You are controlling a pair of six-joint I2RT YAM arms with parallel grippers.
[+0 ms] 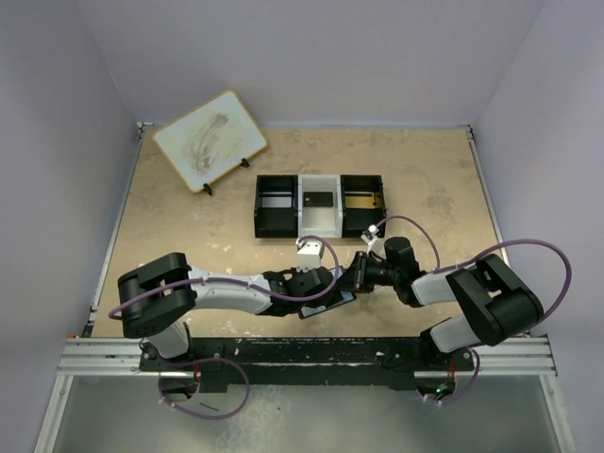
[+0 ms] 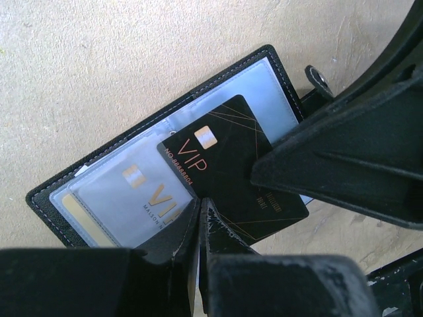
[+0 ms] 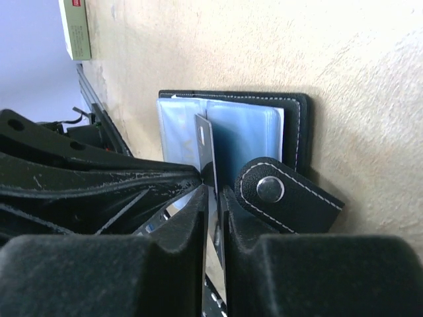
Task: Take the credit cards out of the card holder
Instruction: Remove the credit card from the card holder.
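Tabletop (image 1: 189, 226) bears a tray (image 1: 258, 206); left fingers (image 2: 168, 247) crowd the right fingers' (image 3: 178, 244) dark card (image 2: 228, 172).

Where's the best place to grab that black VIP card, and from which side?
Probably the end that juts past the edge of the open card holder. The black card is thin and flat, so fingers belong one on each face, coming in from that free side, away from the holder. The right gripper is pinching it just so.
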